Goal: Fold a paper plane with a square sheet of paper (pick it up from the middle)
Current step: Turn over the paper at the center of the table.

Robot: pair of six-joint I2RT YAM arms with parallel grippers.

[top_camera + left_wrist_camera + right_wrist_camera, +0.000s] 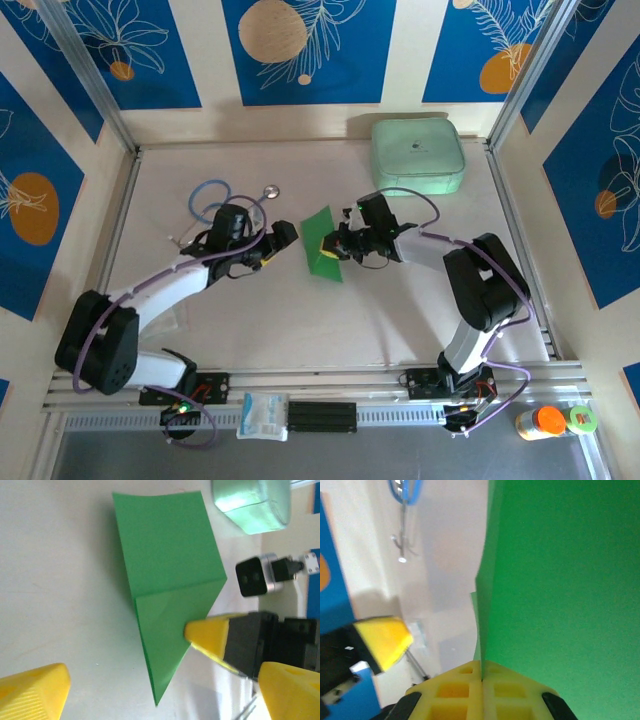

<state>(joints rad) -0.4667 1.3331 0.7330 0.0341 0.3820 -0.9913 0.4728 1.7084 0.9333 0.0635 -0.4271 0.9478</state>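
The square sheet of paper (321, 244) is bright green and is held up above mid-table with one corner folded over into a triangular flap (170, 625). My right gripper (334, 246) is shut on the sheet's right edge; in the right wrist view its jaws (481, 672) pinch the paper (560, 580), which rises above them. One of its yellow fingers (207, 630) rests on the flap. My left gripper (284, 238) stands open just left of the sheet, its gap (165, 682) facing the flap's pointed tip without touching it.
A pale mint zip case (418, 155) sits at the back right. A blue stethoscope-like loop (214, 199) lies behind the left arm. On the front rail are a white packet (264, 413) and small bottles (548, 421).
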